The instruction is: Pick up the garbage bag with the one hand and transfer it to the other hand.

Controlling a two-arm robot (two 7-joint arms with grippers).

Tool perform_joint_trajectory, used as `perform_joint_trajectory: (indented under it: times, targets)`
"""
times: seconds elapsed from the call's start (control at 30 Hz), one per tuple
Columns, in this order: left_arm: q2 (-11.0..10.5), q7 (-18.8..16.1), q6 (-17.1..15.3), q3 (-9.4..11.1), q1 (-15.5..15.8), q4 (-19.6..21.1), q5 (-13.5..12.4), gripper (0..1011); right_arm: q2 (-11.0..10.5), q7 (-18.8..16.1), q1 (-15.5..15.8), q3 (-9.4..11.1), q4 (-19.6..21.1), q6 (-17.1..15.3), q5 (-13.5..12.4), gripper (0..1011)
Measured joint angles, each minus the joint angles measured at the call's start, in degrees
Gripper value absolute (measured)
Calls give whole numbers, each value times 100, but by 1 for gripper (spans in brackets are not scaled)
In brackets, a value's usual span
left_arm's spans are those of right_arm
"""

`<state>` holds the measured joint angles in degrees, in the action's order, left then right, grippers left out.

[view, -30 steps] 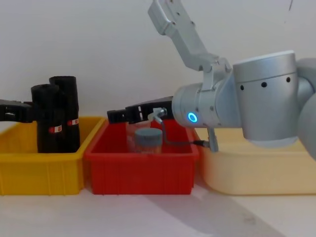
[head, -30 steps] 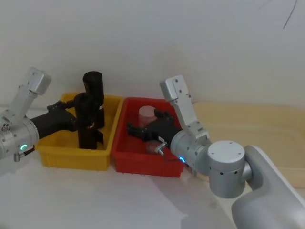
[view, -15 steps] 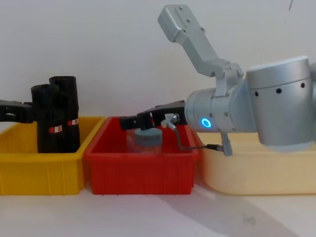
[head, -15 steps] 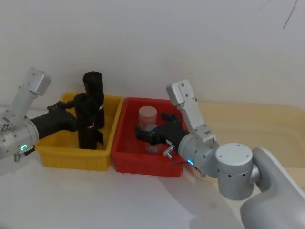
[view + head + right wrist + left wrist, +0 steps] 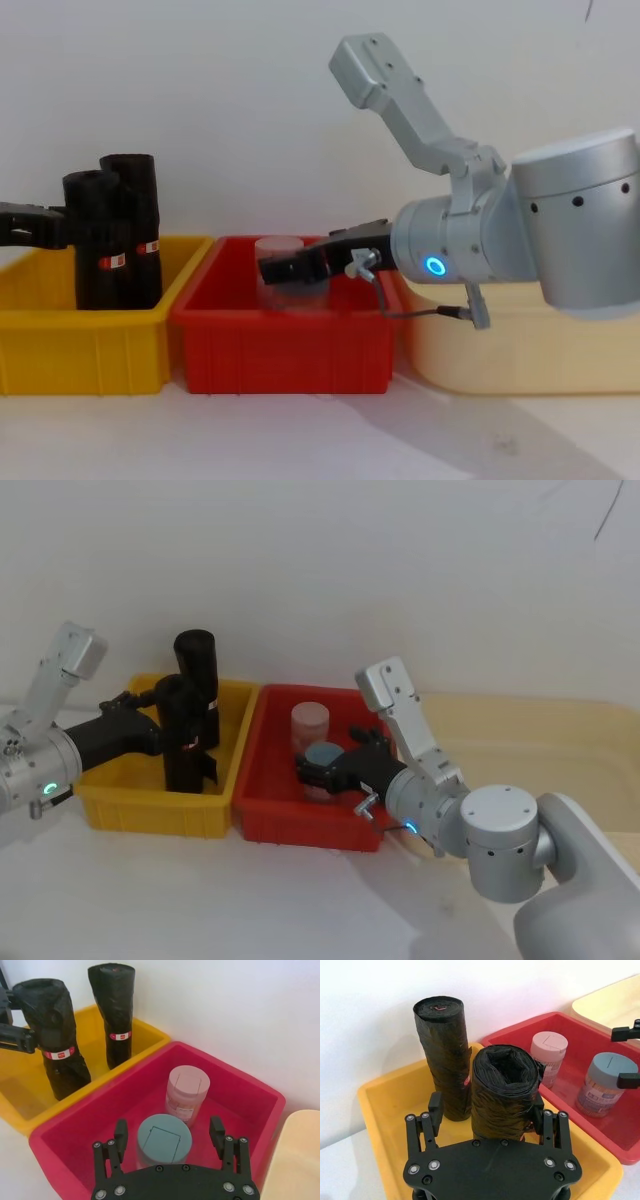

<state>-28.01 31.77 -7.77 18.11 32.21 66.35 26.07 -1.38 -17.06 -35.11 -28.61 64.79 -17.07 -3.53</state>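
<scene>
The yellow bin wall hides both black rolls' bases in chest view.

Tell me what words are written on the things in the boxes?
None can be read.
Garbage bag in the left gripper: red-and-white band, print too small.
Second black roll: same band, unreadable.
Grey-lidded jar: label blurred.
Pink-lidded jar: label blurred.

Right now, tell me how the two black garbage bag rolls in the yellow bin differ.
The front garbage bag roll stands between the left gripper's fingers, and its top is an open hollow; the rear garbage bag roll stands free nearer the wall, its top wound flat. In the chest view the rear roll's top sits higher. Both are upright, black and crinkled, with a red-and-white label band, in the yellow bin.
</scene>
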Motion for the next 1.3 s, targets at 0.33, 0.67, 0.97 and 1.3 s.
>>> perform_joint_trajectory:
  times: [0.33, 0.67, 0.97, 1.3]
  targets:
    - [0, 0, 2, 0, 1, -3, 0, 1002, 29, -66, -108, -2, -258, 29, 70, 1000]
    - [0, 0, 1, 0, 0, -3, 0, 1002, 62, -203, -179, 39, -418, -94, 70, 1000]
    - [0, 0, 1, 0, 0, -3, 0, 1002, 78, -291, -213, 65, -481, -200, 29, 907]
    - [0, 0, 1, 0, 0, -3, -1, 1001, 85, -329, -228, 74, -511, -239, 9, 665]
